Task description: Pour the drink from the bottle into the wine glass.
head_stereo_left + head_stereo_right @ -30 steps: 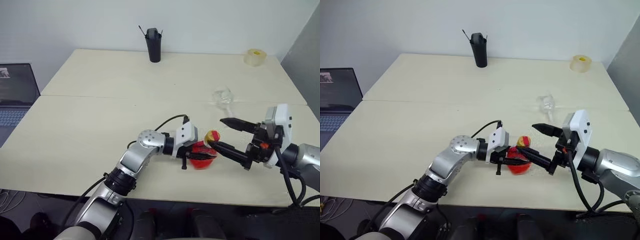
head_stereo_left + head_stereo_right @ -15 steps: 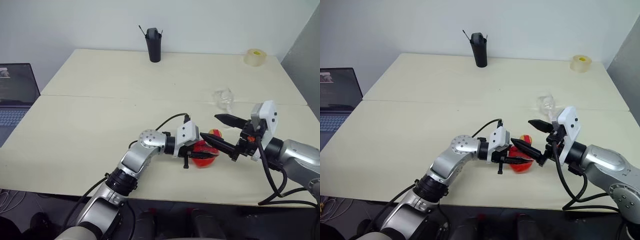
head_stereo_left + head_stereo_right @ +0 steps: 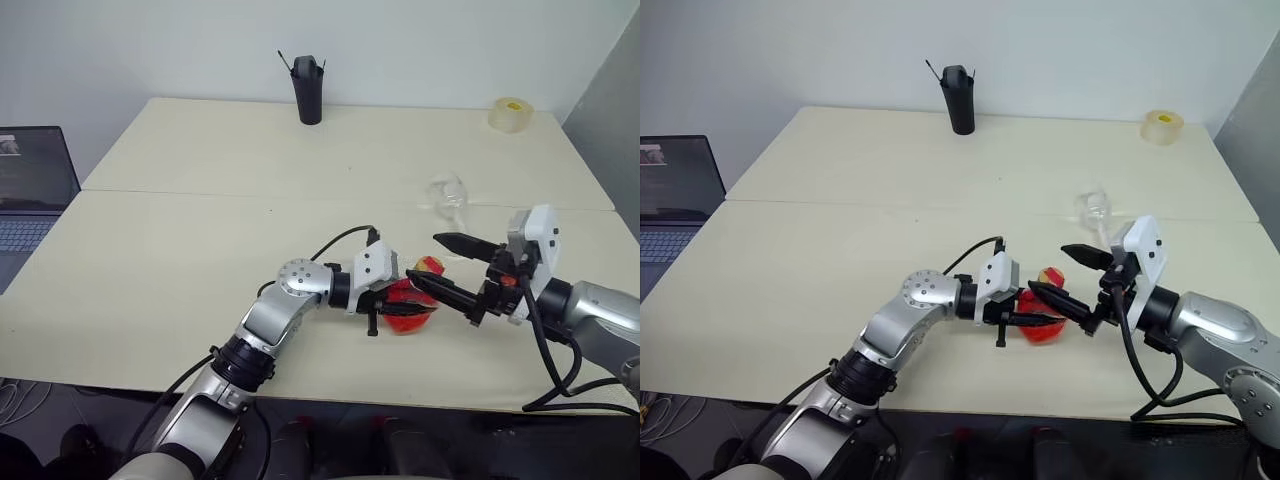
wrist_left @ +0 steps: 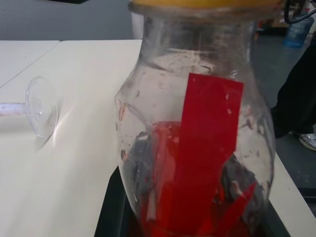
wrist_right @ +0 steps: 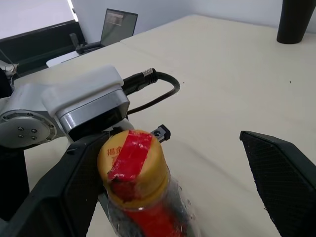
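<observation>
Both grippers busy: left gripper (image 3: 398,303) clamps the bottle (image 3: 409,305); my wide-open right gripper (image 3: 440,262) must centre on the cap (image 5: 133,162) first.

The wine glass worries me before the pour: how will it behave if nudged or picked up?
Lying on its side, the wine glass would probably roll. Its thin stem looks fragile; smooth clear glass may slip.

right claw (image 3: 438,263) closer around bottle cap (image 3: 428,266)
</observation>
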You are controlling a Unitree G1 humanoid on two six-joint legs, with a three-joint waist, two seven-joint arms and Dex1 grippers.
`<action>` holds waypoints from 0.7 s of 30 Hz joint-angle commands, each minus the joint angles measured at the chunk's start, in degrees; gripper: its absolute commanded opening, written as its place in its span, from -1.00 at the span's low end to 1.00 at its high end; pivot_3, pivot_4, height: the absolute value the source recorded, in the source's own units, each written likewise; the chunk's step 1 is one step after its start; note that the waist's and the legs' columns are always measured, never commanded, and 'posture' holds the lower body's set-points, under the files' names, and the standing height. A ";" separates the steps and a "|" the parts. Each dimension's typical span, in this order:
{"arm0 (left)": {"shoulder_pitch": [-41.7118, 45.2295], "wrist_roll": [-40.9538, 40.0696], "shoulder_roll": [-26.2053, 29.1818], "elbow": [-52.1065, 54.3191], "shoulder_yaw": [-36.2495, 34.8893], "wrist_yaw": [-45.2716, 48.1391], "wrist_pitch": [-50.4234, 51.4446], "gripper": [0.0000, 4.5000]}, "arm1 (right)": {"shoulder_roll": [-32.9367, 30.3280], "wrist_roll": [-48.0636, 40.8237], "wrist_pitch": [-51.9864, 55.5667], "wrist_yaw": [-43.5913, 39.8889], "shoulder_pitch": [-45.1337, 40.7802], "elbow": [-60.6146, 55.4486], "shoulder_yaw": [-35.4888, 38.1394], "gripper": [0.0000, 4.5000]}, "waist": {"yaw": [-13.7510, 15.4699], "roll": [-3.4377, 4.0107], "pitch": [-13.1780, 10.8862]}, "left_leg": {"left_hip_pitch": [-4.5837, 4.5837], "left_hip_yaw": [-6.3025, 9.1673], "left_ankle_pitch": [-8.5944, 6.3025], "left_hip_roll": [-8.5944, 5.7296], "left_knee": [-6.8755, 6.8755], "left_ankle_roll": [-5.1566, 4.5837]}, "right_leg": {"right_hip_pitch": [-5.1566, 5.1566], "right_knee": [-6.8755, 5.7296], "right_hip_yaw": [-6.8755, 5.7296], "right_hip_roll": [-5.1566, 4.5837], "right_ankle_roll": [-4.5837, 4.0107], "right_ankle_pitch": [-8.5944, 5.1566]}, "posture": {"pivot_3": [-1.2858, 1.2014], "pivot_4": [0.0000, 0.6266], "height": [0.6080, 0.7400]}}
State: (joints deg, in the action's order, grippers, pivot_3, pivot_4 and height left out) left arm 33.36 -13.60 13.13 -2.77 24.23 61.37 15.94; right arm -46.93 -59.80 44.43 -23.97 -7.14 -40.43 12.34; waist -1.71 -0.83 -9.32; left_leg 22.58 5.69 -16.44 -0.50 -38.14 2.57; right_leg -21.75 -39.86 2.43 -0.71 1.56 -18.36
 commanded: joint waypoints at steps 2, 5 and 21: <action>0.64 -1.10 -0.60 1.47 -1.56 0.19 -1.24 -0.61 | -1.21 -1.55 -0.20 -1.26 1.53 -1.94 4.06 1.00 | 0.00 0.00 0.00 | 0.00 0.01 0.00 0.00 0.00 0.00 | 0.00 0.00 -0.01 0.00 0.00 0.00 | 0.03 -0.52 1.00; 0.66 -1.06 -0.62 1.38 -1.50 0.28 -1.29 -0.61 | -1.28 -2.03 -0.12 -1.46 2.27 -2.54 4.44 1.00 | -0.06 0.00 0.00 | -0.01 -0.02 0.00 0.00 0.00 0.00 | 0.00 -0.01 0.01 0.00 0.00 0.00 | 0.03 -0.52 1.00; 0.29 -0.87 -0.61 1.30 -1.27 0.33 -1.34 -0.61 | -1.51 -3.90 -0.12 -2.37 2.88 -4.24 3.98 -0.45 | -0.04 0.00 0.00 | -0.01 0.00 0.00 0.00 0.00 0.00 | 0.00 0.00 0.00 0.00 0.00 0.00 | 0.03 -0.52 1.00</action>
State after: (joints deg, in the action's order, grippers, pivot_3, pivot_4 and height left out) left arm 33.35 -13.59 13.07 -2.92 24.23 61.63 15.84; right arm -47.87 -62.81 44.70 -26.12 -3.77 -43.97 14.58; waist -1.75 -0.83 -9.32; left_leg 22.57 5.69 -16.43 -0.50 -38.14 2.57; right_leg -21.75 -39.86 2.42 -0.70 1.56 -18.36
